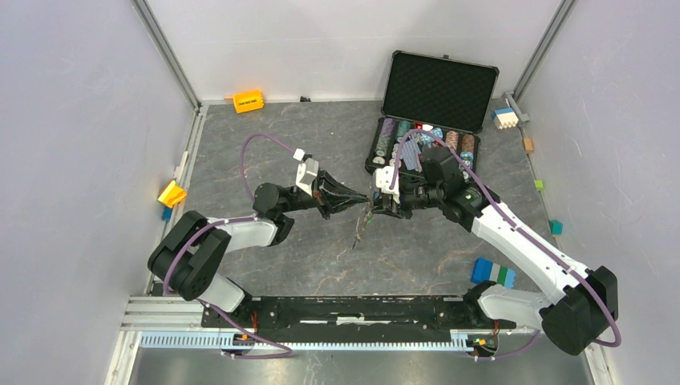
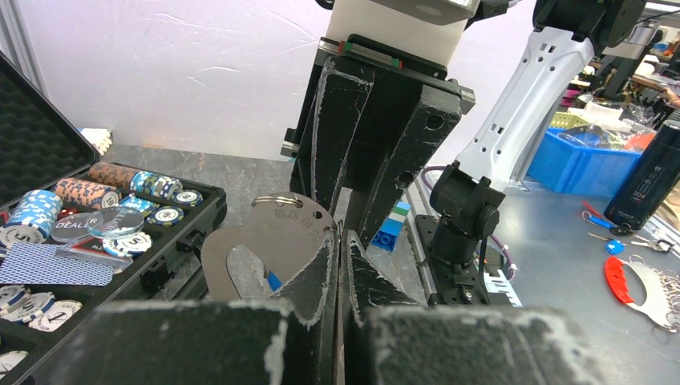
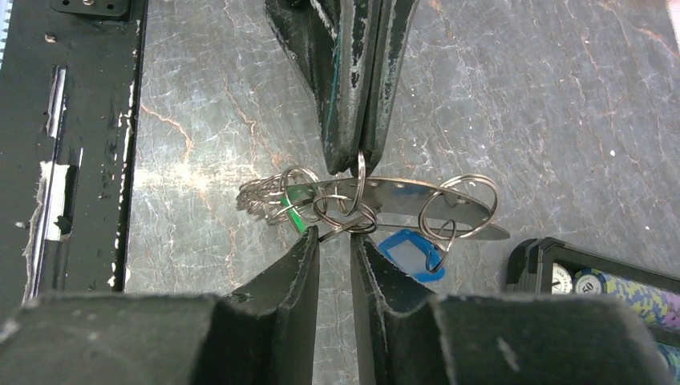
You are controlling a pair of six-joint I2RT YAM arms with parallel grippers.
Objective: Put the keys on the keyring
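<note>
The keyring, a flat silver oval loop (image 2: pixel 265 241), hangs above the table mid-scene, and my left gripper (image 2: pixel 341 241) is shut on its edge. In the right wrist view the loop (image 3: pixel 401 195) shows edge-on under the left fingers (image 3: pixel 357 88). It carries several split rings (image 3: pixel 461 204), a green tag (image 3: pixel 298 212) and a blue tag (image 3: pixel 409 253). My right gripper (image 3: pixel 335 237) faces it with its jaws a narrow gap apart. A thin metal piece (image 3: pixel 333 232) lies across their tips; I cannot tell whether it is a key or whether it is gripped. From above, both grippers (image 1: pixel 353 196) (image 1: pixel 377 200) meet tip to tip.
An open black case (image 1: pixel 463 164) of poker chips stands just behind the right arm. A blue brick (image 1: pixel 491 273) lies near the right base. An orange brick (image 1: pixel 248 101) and a yellow block (image 1: pixel 172 194) sit at the far and left edges.
</note>
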